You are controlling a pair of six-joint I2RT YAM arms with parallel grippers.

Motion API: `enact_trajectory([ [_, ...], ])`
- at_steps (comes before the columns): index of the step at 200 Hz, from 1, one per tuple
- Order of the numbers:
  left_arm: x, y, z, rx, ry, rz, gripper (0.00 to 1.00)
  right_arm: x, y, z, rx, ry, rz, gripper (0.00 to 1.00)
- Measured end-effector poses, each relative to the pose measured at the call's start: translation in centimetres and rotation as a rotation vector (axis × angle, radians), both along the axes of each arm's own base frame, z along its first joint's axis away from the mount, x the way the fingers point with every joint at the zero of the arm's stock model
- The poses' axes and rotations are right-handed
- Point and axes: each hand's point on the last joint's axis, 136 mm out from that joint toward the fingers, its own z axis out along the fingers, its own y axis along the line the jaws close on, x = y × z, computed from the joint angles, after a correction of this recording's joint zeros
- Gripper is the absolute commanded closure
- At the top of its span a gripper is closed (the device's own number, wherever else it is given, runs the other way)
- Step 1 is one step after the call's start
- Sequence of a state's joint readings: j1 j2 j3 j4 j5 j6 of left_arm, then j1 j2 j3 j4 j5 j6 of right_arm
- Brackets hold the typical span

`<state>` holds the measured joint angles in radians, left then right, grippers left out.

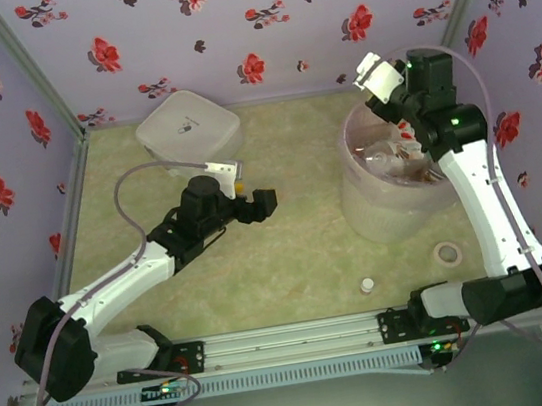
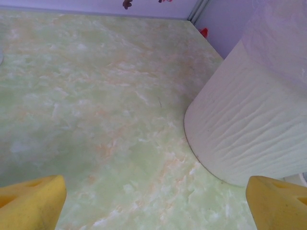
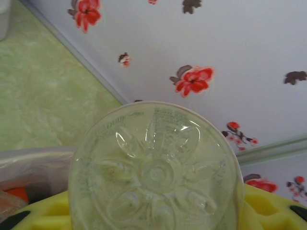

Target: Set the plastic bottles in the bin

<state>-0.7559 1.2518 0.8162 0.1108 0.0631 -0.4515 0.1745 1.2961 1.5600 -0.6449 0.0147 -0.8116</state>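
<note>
A: Left gripper [image 1: 247,188] first. Where?
B: Middle of top view, well above the green table [image 1: 291,271], just lower right of the white lidded box [image 1: 188,126]. Jaws spread wide.
A: Backed by wrist view?
B: Yes. Yellow pads [image 2: 33,201] in both bottom corners, bare table between. Bin [image 2: 240,129] at right of that frame, pale ribbed wall standing on the table, pink bag [image 2: 280,43] above.
A: Right gripper [image 1: 384,86]?
B: Upper right of top view, raised over the far rim of the bin [image 1: 378,210]. Clamped on a clear bottle [image 1: 376,74].
A: Wrist view agree?
B: Yes. Clear bottle [image 3: 156,172] at lower centre, petal-shaped base facing camera, yellow pads [image 3: 273,206] pressed on both sides. Floral wall [image 3: 216,48] behind, strip of pink bag at lower left.
A: Over the bin or inside?
B: Above the rim, not inside. Cannot tell how far over the opening.
A: Anything already in?
B: Other bottles [image 1: 393,158] lying in the bottom, clear with orange bits. Count unreadable through arm and bag.
A: Loose items?
B: Tape ring [image 1: 448,254] and small white cap [image 1: 367,284] at lower right of top view, on the table near the base of the right arm [image 1: 487,193], apart from each other and from the bin.
</note>
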Motion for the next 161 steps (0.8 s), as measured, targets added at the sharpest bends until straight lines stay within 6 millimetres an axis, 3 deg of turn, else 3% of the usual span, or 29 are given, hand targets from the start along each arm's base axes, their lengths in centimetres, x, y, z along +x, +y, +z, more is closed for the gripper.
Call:
enact_trajectory([
  [21,0.0,0.0,-0.3,0.008,0.007,0.000,0.03,-0.8,0.2,-2.0,0.000,0.043,0.022,0.90],
  [44,0.0,0.0,-0.7,0.016,0.016,0.000,0.03,-2.2,0.2,-1.5,0.025,0.039,0.033,0.58],
  [46,0.0,0.0,-0.7,0.017,0.017,0.000,0.03,-2.4,0.2,-1.4,0.030,0.038,0.034,0.50],
  [54,0.0,0.0,-0.8,0.019,0.019,0.000,0.04,-3.0,0.2,-1.1,0.049,0.039,0.036,0.37],
  [79,0.1,-0.1,-1.6,0.032,0.034,0.000,0.04,-5.2,0.3,-0.2,0.114,0.055,0.027,0.13],
  [83,0.1,-0.1,-1.7,0.034,0.037,0.000,0.04,-5.5,0.3,0.2,0.127,0.053,0.027,0.03],
  [86,0.2,-0.2,-1.8,0.035,0.038,0.000,0.04,-5.8,0.3,0.4,0.136,0.051,0.024,0.01],
  [122,0.3,-0.2,-2.0,0.036,0.044,0.002,0.04,-7.7,0.2,4.5,0.240,-0.026,0.005,0.03],
  [161,0.3,-0.2,-2.0,0.033,0.046,0.004,0.03,-8.0,-0.2,7.0,0.451,-0.055,-0.071,0.30],
])
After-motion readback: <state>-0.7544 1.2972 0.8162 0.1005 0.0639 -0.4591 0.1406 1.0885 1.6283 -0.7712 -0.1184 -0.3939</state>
